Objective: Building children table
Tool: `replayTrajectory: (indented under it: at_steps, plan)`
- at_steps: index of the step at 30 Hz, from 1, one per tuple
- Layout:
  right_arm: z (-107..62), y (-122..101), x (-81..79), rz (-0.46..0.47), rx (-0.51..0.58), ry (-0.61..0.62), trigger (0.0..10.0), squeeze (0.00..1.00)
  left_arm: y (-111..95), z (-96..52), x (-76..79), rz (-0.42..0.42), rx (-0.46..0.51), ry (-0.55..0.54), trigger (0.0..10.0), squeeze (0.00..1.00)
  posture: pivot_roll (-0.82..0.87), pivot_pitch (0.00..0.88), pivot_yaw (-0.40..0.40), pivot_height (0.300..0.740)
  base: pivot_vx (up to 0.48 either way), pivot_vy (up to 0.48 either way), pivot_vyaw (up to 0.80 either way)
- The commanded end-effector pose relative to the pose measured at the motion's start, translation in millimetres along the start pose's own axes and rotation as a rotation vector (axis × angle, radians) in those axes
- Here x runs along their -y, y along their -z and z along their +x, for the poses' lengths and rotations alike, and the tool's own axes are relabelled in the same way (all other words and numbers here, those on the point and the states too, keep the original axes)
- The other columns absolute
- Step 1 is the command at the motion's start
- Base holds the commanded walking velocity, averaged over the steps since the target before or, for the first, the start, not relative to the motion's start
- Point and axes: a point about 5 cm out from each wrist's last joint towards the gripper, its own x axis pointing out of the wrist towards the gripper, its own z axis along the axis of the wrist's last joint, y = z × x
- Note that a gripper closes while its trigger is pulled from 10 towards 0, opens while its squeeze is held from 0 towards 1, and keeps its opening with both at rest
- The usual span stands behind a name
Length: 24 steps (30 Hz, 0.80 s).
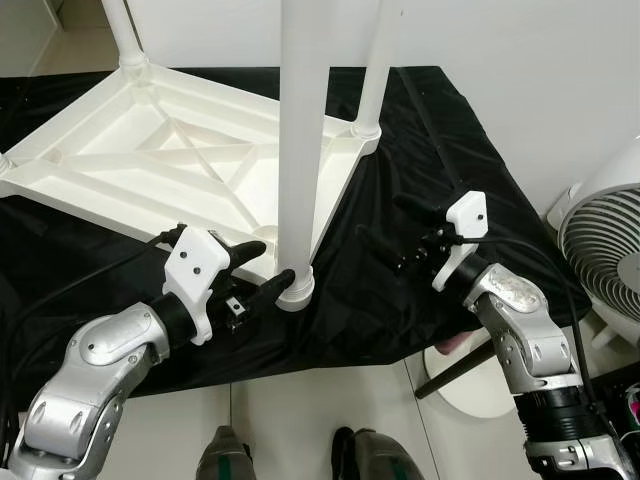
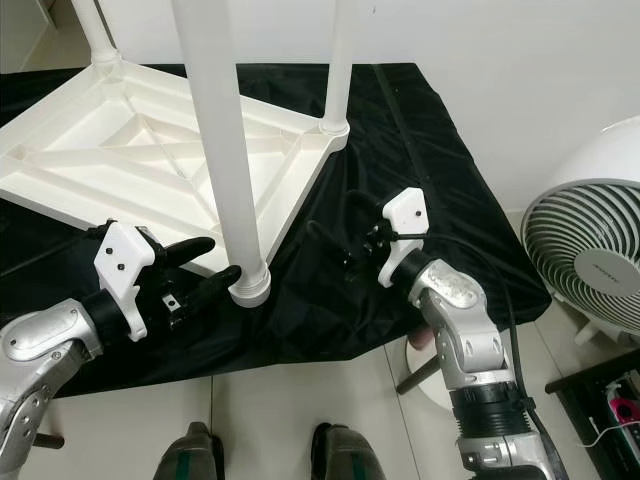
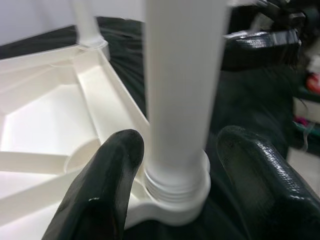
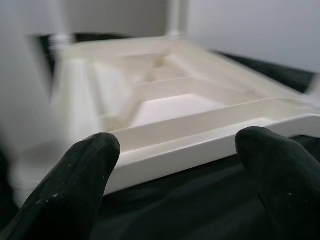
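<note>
The white children's table top (image 1: 130, 165) lies upside down on a black cloth. Four white legs stand up from its corner sockets: the near leg (image 1: 300, 150), one at the left, one at the back left (image 1: 125, 30) and one at the back right (image 1: 375, 60). My left gripper (image 1: 262, 270) is open, with its two black fingers on either side of the near leg (image 3: 182, 75), just above the threaded socket (image 3: 175, 192). My right gripper (image 1: 395, 225) hovers open over the cloth to the right of the table top, and its fingers (image 4: 75, 185) point at the table top's rim (image 4: 200, 145).
The black cloth (image 1: 430, 130) covers the work table and hangs over its front edge. A white fan (image 2: 590, 260) stands on the floor to the right. A round white base (image 1: 480, 385) shows under the table's right corner. My feet (image 1: 225, 460) are at the bottom. A white wall is behind.
</note>
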Motion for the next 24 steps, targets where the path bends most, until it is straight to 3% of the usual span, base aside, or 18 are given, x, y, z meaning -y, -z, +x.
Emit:
replayTrajectory:
  at_steps: [1,5,10,19,24]
  plan:
    - [0.1,0,-7.1,0.016,-0.015,-0.096,10.0,0.00,1,-1.5,0.5,0.016,-0.008,0.011,10.0,0.00,0.06,0.078,-0.035,0.740,0.000,0.000,0.00]
    - [1.1,0,-11.8,0.025,-0.024,-0.156,10.0,0.00,4,-0.9,-3.7,0.038,-0.026,-0.013,10.0,0.00,0.06,0.074,-0.036,0.740,0.000,0.000,0.00]
    - [8.4,-4,-18.8,0.012,-0.024,-0.269,10.0,0.00,8,5.4,-12.0,0.125,-0.049,-0.085,10.0,0.00,0.06,0.063,-0.038,0.740,0.000,0.000,0.00]
    - [9.9,-10,-18.8,0.021,-0.006,-0.285,10.0,0.00,17,18.7,-24.3,0.193,-0.108,-0.217,10.0,0.00,0.05,0.047,-0.043,0.740,0.000,0.000,0.00]
    - [0.5,-13,-17.3,0.026,-0.006,-0.272,10.0,0.00,25,20.9,-34.1,0.300,-0.180,-0.230,10.0,0.00,0.05,0.045,-0.041,0.740,0.000,0.000,0.00]
